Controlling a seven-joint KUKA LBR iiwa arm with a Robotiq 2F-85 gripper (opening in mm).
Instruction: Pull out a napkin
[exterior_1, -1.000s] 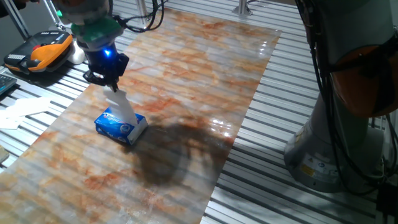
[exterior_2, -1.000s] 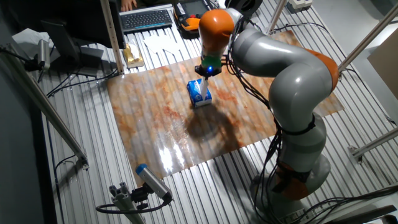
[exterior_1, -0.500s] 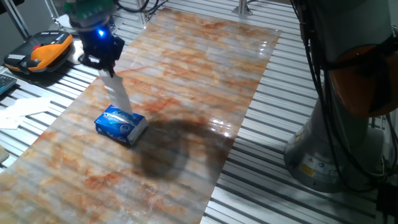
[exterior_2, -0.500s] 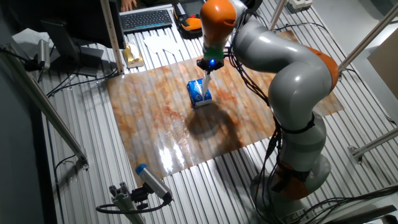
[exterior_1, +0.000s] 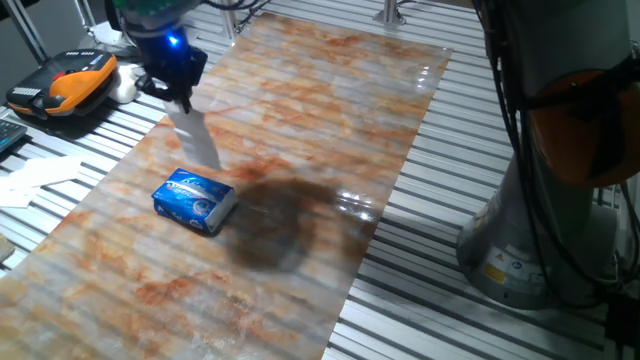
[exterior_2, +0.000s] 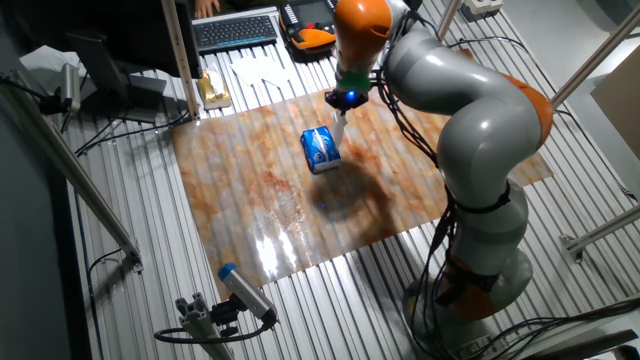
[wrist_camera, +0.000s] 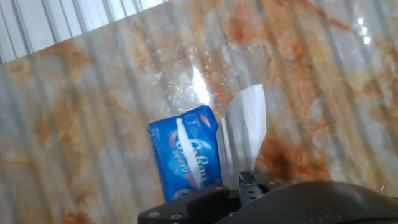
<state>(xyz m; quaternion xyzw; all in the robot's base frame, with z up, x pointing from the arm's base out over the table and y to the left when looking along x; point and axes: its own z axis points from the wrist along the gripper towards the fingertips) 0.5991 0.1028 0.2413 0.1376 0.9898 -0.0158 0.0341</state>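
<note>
The napkin (exterior_1: 196, 138) is a thin white sheet hanging from my gripper (exterior_1: 180, 100), free of the pack and above the board. It shows in the other fixed view (exterior_2: 340, 128) and in the hand view (wrist_camera: 246, 127). The blue-and-white tissue pack (exterior_1: 194, 201) lies flat on the marbled board, below and left of the gripper; it shows in the other fixed view (exterior_2: 320, 149) and the hand view (wrist_camera: 186, 153). My gripper (exterior_2: 345, 106) is shut on the napkin's top edge.
The marbled board (exterior_1: 330, 110) lies on grey metal slats. An orange and black device (exterior_1: 70, 85) and white papers (exterior_1: 40, 172) lie left of the board. The robot base (exterior_1: 540, 230) stands at the right. A keyboard (exterior_2: 235, 30) lies at the back.
My gripper has risen and moved away from the pack. The napkin has come out of the pack and now hangs free; the pack stayed in place.
</note>
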